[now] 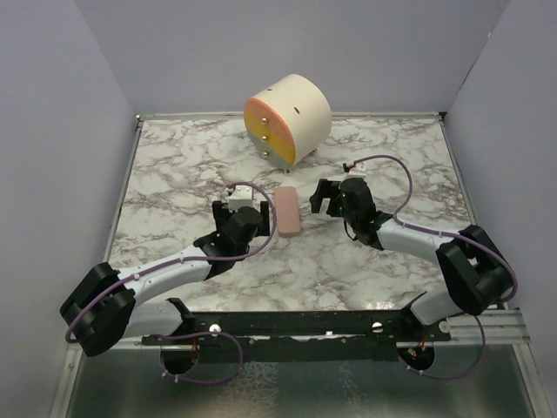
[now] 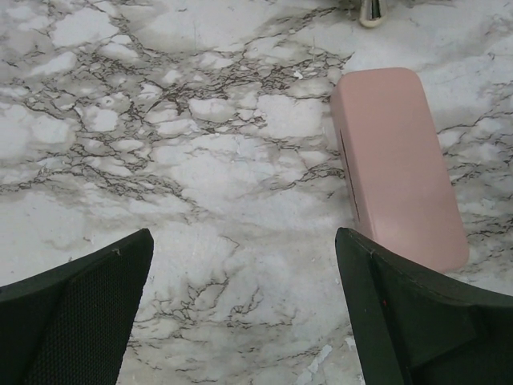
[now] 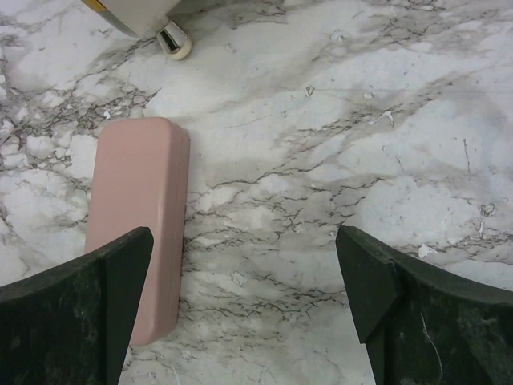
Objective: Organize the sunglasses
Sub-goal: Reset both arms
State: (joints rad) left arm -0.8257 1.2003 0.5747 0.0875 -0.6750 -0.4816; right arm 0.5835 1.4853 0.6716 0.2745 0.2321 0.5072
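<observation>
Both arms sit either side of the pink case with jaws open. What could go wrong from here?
1. The pink case lies closed and flat on the marble table; a pinch could skid it rather than grip it.
2. Both arms' jaws flank it closely; reaching together risks a collision.
3. No sunglasses show in any view, so whether they are inside the case cannot be told.

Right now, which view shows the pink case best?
Left wrist: it shows the pink case close up, closed, side seam visible, almost uncovered. Right wrist has it partly behind that camera's own finger; top external shows it whole but small.
</observation>
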